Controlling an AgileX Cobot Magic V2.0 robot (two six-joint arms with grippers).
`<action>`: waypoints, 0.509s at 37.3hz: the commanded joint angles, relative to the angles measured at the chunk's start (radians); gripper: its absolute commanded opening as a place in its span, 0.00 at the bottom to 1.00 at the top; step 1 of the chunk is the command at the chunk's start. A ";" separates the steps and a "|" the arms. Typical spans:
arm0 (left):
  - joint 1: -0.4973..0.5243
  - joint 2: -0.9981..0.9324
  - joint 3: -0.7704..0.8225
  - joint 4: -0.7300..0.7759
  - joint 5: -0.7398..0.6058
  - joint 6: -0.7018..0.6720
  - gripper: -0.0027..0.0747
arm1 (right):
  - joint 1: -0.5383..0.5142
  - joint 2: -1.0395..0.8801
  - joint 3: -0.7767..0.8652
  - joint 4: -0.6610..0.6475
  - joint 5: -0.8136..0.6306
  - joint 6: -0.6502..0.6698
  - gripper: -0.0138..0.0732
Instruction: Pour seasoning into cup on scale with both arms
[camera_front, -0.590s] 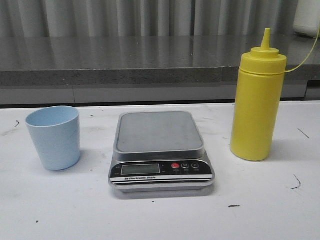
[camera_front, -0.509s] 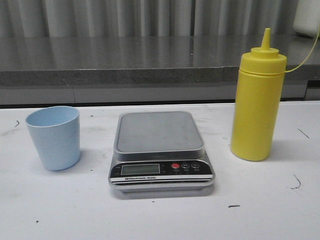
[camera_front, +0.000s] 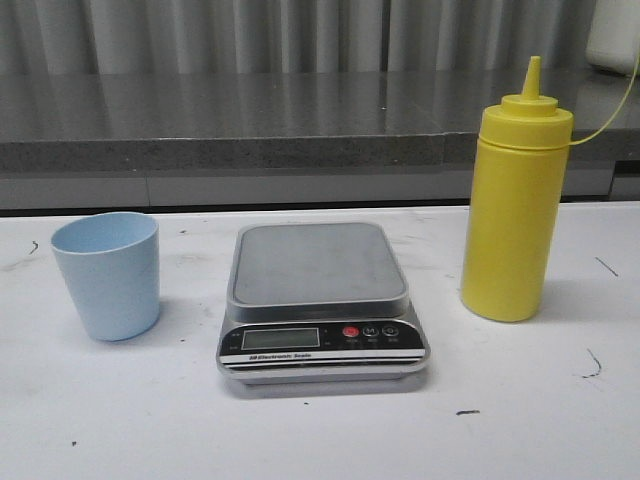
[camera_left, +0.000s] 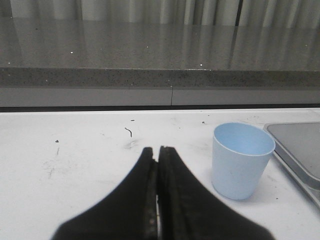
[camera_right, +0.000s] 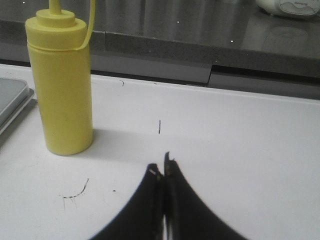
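Both end effectors clenched empty, left (camera_left: 158, 155) and right (camera_right: 163, 170); tall yellow plastic squeeze bottle (camera_front: 513, 200) near the desk's right edge looks soft, so grip mid-body gently.

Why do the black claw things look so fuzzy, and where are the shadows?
Left wrist view: the shut left gripper sits too close to the lens, so it blurs, while the cup stays sharp. Right wrist view: the right gripper blurs likewise; the seasoning casts a soft shadow. Front view: the scale looks crisp.
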 joint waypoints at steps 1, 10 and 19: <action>0.002 -0.016 0.025 -0.010 -0.141 -0.009 0.01 | -0.006 -0.015 -0.005 -0.007 -0.078 -0.011 0.09; 0.002 -0.016 0.023 -0.010 -0.342 -0.009 0.01 | -0.006 -0.015 -0.005 -0.007 -0.078 -0.011 0.09; 0.002 -0.014 0.023 -0.010 -0.336 -0.009 0.01 | -0.006 -0.015 -0.005 -0.007 -0.078 -0.011 0.09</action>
